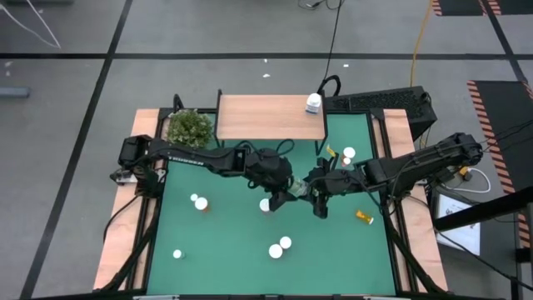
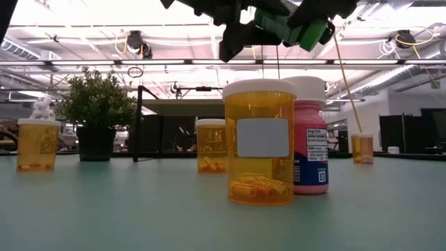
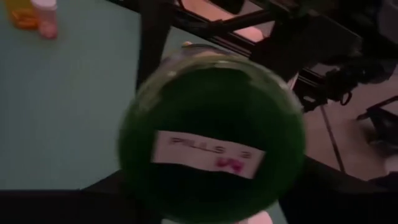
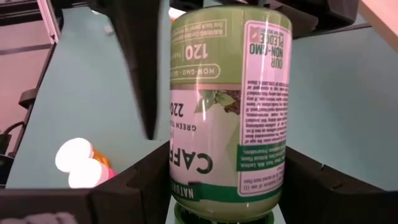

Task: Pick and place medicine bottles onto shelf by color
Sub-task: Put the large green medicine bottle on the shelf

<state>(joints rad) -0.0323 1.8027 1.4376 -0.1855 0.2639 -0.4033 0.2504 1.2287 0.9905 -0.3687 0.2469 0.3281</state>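
Note:
A big green medicine bottle (image 1: 293, 190) with a pale green label (image 4: 227, 106) hangs lying over the middle of the green mat (image 1: 233, 242), between both grippers. My left gripper (image 1: 281, 187) comes at it from the table's left and my right gripper (image 1: 315, 194) from the right. In the left wrist view its round dark-green end (image 3: 211, 130), with a white sticker, fills the picture and hides my left fingers. The light-wood shelf (image 1: 271, 117) stands at the far edge with a white bottle (image 1: 313, 102) on its right corner. My left gripper reaches along the green bottle from the table's left, one dark finger (image 4: 138, 74) lying beside the bottle's side. The bottle itself hides the place of contact. My right gripper pinches the bottle's end nearest its wrist (image 4: 186, 180) between its two fingers (image 4: 140, 180), coming level from the table's right. The fingers lie along the bottle. The bottle is lifted clear of the mat.
Small white-capped bottles stand scattered on the mat (image 1: 200, 202) (image 1: 177, 253) (image 1: 280, 247) (image 1: 347, 156), and an orange one lies at the right (image 1: 364, 217). In the low view an orange bottle (image 2: 259, 143) and a pink one (image 2: 310, 139) stand close. A bushy plant (image 1: 189, 127) stands left of the shelf.

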